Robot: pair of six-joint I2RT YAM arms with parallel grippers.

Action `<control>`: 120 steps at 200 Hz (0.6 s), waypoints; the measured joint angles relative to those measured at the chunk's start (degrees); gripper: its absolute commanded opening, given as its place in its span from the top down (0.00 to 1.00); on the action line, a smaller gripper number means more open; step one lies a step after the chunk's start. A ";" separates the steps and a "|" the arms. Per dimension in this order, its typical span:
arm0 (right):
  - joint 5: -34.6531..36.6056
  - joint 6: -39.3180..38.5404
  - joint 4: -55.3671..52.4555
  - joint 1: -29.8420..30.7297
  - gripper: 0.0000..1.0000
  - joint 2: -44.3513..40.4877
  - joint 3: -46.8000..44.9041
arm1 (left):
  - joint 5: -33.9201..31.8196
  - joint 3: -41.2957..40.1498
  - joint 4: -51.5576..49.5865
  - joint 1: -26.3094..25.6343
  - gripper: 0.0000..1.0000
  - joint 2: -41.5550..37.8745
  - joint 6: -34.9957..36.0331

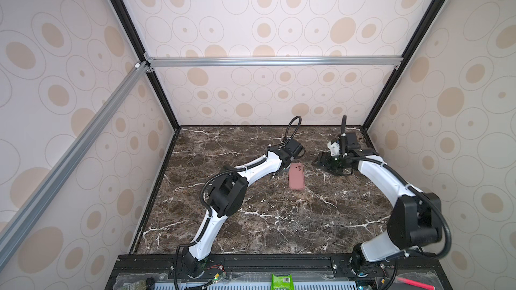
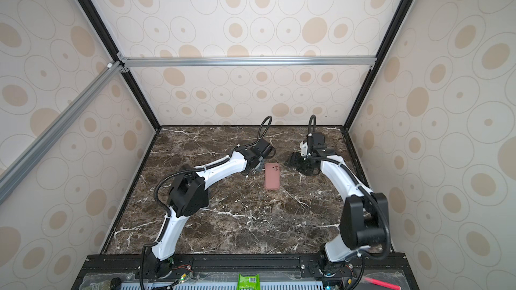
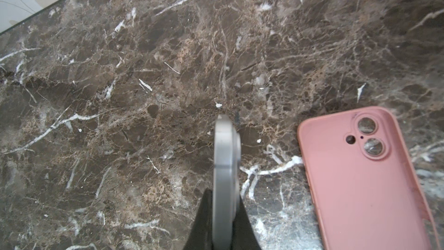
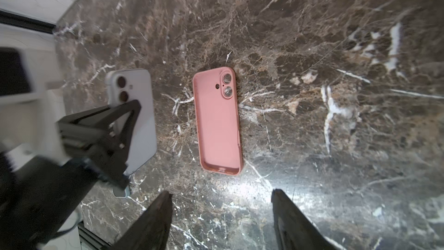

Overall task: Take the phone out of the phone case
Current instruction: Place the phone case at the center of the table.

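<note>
Counted: one pink phone case [image 4: 217, 121], one white phone [image 4: 141, 87], two grippers. Case empty, lying flat on marble table [image 1: 251, 218], open side up, apart from phone. Left gripper [image 3: 224, 193] clamped tight on phone's two faces, at case's 11 o'clock in both top views. Right gripper [image 4: 222, 192] spread wide, gripping nothing, at case's 2 o'clock.

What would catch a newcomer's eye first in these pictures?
The empty pink silicone phone case lies flat, open side up, on the dark brown marble tabletop between the two arms. Right beside it, the left gripper is shut on the pale silver phone, which is fully out of the case. The right gripper hangs open on the case's other side.
</note>
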 measured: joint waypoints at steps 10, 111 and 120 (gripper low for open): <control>1.36 1.46 0.39 0.00 0.33 -4.17 -3.13 | -0.28 0.61 -1.03 0.00 0.98 0.70 -0.48; 7.98 6.10 -0.22 -0.37 0.35 -20.63 -14.56 | -5.68 8.87 -9.20 -1.31 0.96 7.45 -4.31; 7.96 6.12 -0.17 -0.37 0.35 -20.87 -14.75 | -6.05 8.87 -9.51 -1.46 0.96 7.78 -4.68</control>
